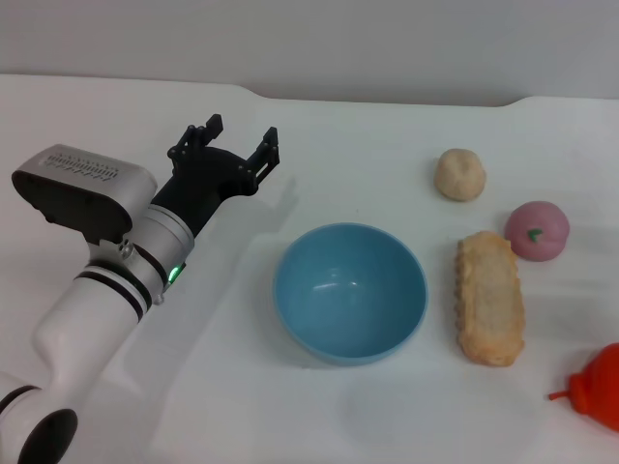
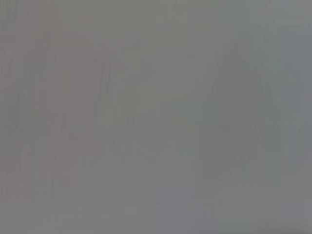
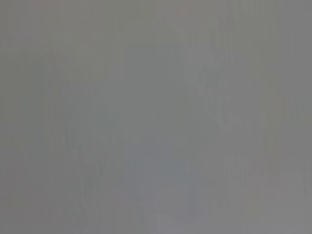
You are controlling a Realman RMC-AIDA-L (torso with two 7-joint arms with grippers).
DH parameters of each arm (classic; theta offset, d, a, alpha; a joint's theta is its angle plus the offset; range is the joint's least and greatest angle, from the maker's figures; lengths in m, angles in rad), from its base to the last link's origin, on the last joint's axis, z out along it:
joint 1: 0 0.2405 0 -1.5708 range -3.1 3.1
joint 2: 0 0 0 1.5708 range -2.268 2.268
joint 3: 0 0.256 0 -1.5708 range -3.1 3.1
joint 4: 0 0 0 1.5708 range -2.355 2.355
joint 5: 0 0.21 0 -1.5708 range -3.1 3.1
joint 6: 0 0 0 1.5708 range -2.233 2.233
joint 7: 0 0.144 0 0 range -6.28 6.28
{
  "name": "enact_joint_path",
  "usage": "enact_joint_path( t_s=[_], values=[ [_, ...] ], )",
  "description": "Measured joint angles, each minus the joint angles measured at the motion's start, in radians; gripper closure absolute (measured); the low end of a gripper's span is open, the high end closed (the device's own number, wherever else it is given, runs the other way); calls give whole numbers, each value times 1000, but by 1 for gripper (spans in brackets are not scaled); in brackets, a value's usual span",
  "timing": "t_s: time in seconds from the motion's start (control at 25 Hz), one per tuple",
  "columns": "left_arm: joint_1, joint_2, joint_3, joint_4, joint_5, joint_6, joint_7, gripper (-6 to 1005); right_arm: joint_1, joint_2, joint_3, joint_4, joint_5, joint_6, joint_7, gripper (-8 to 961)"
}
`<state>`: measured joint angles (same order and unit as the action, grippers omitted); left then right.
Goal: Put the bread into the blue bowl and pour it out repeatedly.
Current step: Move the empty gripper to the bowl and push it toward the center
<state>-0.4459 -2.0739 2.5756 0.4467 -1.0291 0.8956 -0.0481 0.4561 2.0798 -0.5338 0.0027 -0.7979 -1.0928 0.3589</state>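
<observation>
Left hand [image 1: 238, 142]: raised over the desk [image 1: 387, 126] at the left, well apart from the bowl; fingers spread apart, holding nothing.
Right hand: not in view in the head picture; both wrist pictures plain grey, nothing to read there.
Bowl [image 1: 349, 290]: upright at centre, empty, smooth light blue, mouth facing up.
Bread [image 1: 490, 296]: flat on the desk just right of the bowl, not touching it; long axis running away from the robot; plain tan crusty side up, ridged edge visible along the bowl side.
Bread, handling: judged a light toy, likely foam or soft plastic, some give under pressure; crust texture rough enough to resist slipping; not fragile.
Bread, grip: best taken across the narrow width near mid-length, fingers on the two long edges, so that it hangs level; roughly as long as the bowl is wide, so likely to sit slanted against the wall.
Tan ball [image 1: 459, 174]: beyond the bread, apart from it.
Pink ball [image 1: 538, 230]: just beside the bread's far right corner; contact not certain; worth avoiding on approach.
Red thing [image 1: 598, 386]: at the right edge, cut off, near the bread's close end.
Stage: bread not yet in the bowl; pickup judged next.
</observation>
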Motion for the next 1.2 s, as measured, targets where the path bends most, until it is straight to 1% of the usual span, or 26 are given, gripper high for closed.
enact_joint_path(
  t_s=[0.16,0.28,0.44,0.6,0.68,0.8,0.92,0.96,1.0,1.08,1.12,1.2],
  values=[
    [-1,0,-8,4,0,3,-14,242,-1,1,-4,8,-2,10,0,508],
    [-9,3,-36,5,2,4,-86,243,1,1,-5,16,-2,12,0,509],
    [-52,17,-41,-1,6,4,-163,243,-6,-1,22,14,4,14,0,509],
    [-107,27,-42,-3,14,-4,-179,242,-28,-2,104,7,5,10,9,509],
    [-134,38,-42,3,42,-19,-205,242,-45,-4,132,2,6,7,9,509],
    [-167,62,-83,31,140,-82,-320,242,-70,-5,143,-9,6,5,9,509],
    [-176,79,-171,75,285,-168,-406,242,-83,-5,145,-12,6,5,10,509],
    [-175,86,-215,105,358,-216,-435,242,-86,-5,145,-12,7,5,10,509],
    [-173,93,-250,138,416,-260,-461,242,-87,-5,145,-12,7,5,10,509],
    [-163,120,-301,238,558,-376,-557,242,-87,-5,146,-12,6,8,10,509],
    [-159,129,-312,278,611,-419,-596,242,-87,-6,146,-12,6,8,10,509],
    [-138,151,-343,397,739,-534,-680,242,-82,-6,145,-12,3,9,9,508]
  ],
)
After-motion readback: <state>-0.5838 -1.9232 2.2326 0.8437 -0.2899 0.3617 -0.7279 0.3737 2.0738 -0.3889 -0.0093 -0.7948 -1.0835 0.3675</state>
